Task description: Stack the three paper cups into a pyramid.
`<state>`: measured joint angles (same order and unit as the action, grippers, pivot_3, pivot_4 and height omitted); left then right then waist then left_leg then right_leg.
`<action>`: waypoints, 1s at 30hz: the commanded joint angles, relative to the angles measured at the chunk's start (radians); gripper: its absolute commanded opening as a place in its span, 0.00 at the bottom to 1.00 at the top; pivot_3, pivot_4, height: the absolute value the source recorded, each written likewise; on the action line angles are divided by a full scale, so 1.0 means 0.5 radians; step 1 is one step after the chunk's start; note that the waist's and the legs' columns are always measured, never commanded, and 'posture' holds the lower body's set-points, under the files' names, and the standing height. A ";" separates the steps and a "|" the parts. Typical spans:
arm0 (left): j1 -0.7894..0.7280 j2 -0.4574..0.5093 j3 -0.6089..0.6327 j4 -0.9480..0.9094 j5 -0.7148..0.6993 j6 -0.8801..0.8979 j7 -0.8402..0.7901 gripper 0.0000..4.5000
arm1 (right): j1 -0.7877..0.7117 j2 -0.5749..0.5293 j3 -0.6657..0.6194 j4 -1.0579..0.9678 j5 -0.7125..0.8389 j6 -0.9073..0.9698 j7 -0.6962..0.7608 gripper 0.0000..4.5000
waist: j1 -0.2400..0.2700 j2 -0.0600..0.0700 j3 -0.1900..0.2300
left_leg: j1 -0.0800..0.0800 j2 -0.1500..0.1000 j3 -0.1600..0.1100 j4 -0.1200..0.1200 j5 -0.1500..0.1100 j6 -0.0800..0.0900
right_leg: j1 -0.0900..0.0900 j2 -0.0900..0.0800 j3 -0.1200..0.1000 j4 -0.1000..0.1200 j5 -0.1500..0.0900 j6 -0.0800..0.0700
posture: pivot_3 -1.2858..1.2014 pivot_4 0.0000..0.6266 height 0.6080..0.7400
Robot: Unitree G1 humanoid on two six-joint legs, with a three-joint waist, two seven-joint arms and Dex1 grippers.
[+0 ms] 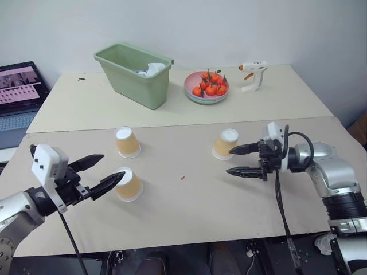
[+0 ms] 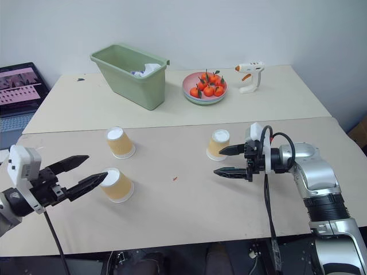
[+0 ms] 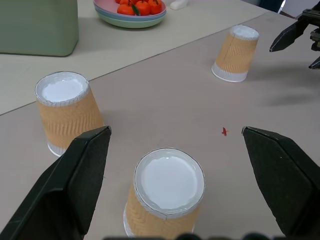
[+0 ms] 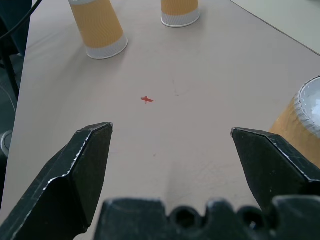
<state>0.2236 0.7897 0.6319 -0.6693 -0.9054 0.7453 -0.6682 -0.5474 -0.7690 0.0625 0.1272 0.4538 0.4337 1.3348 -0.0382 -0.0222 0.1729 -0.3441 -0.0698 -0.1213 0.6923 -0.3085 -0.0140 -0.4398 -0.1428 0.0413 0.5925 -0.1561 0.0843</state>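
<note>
Three cups stand upside down, white bases up, on the near tabletop (image 1: 189, 217), none stacked. Near-left cup (image 1: 129, 184) sits just in front of the left pincer (image 1: 103, 169), w/ one finger tip at or overlapping the cup's base edge in the eye views; can't tell if it touches. In the left wrist view that cup (image 3: 166, 197) sits between the two fingers (image 3: 75, 180), w/ clear gaps both sides, so the left pincer is spread wide and holds nothing.

Second cup (image 1: 127, 142) stands a bit farther back on the left, near the first but apart from it. Third cup (image 1: 225, 144) stands on the right side, well apart from the other two. Right pincer (image 1: 236, 161) hovers just beside it, pointing toward the robot's left; upper finger tip is close to the cup's side, contact unclear. Its fingers are spread apart, nothing between them. In the right wrist view the third cup (image 4: 302, 125) shows at the frame edge beside one finger (image 4: 272, 165), outside the gap.

A small red speck (image 1: 182, 177) lies on the tabletop between the cup groups.

Far tabletop: green bin (image 1: 135, 74) w/ something white inside, pink plate (image 1: 194, 93) of small oranges (image 1: 210, 85), white glue gun (image 1: 253, 75). A laptop (image 1: 17, 91) sits off to the left.
</note>
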 commanded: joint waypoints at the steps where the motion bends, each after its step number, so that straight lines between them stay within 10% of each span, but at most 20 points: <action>1: -0.004 0.044 0.004 -0.049 -0.010 -0.039 -0.054 1.00 | 0.009 -0.040 -0.069 -0.094 0.036 -0.021 0.039 1.00 | 0.000 0.000 0.000 | 0.000 0.000 0.000 0.000 0.000 0.000 | 0.000 0.000 0.000 0.000 0.000 0.000 | 0.52 0.24 0.89; 16: 0.491 0.265 0.166 -0.456 0.231 -0.085 -0.415 1.00 | 0.019 -0.024 0.011 -0.217 0.012 -0.007 0.117 1.00 | -0.007 0.001 0.001 | 0.002 0.008 0.006 -0.001 -0.003 0.001 | 0.001 0.006 0.000 0.001 -0.003 -0.003 | 0.52 0.24 0.89; 24: 0.273 0.303 0.693 -0.568 -0.656 0.029 0.106 1.00 | -0.113 0.039 0.073 -0.083 -0.021 -0.036 0.177 1.00 | -0.001 -0.001 0.003 | 0.003 0.015 0.006 0.000 -0.006 -0.003 | 0.000 0.012 0.000 0.000 -0.002 -0.005 | 0.52 0.24 0.89; 30: 0.649 0.236 0.665 -0.753 -0.552 0.041 0.316 1.00 | -0.161 0.085 0.089 -0.032 -0.022 -0.029 0.204 1.00 | -0.016 0.001 0.005 | 0.008 0.026 0.013 -0.001 -0.012 -0.008 | -0.001 0.024 0.004 0.001 -0.004 -0.012 | 0.52 0.24 0.89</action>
<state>0.5247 0.9199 0.9703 -1.0308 -1.2028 0.7850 -0.5559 -0.6015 -0.7292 0.1139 0.1182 0.4367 0.4361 1.4241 -0.0464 -0.0216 0.1753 -0.3390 -0.0561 -0.1141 0.6918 -0.3147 -0.0181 -0.4402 -0.1304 0.0432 0.5932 -0.1587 0.0776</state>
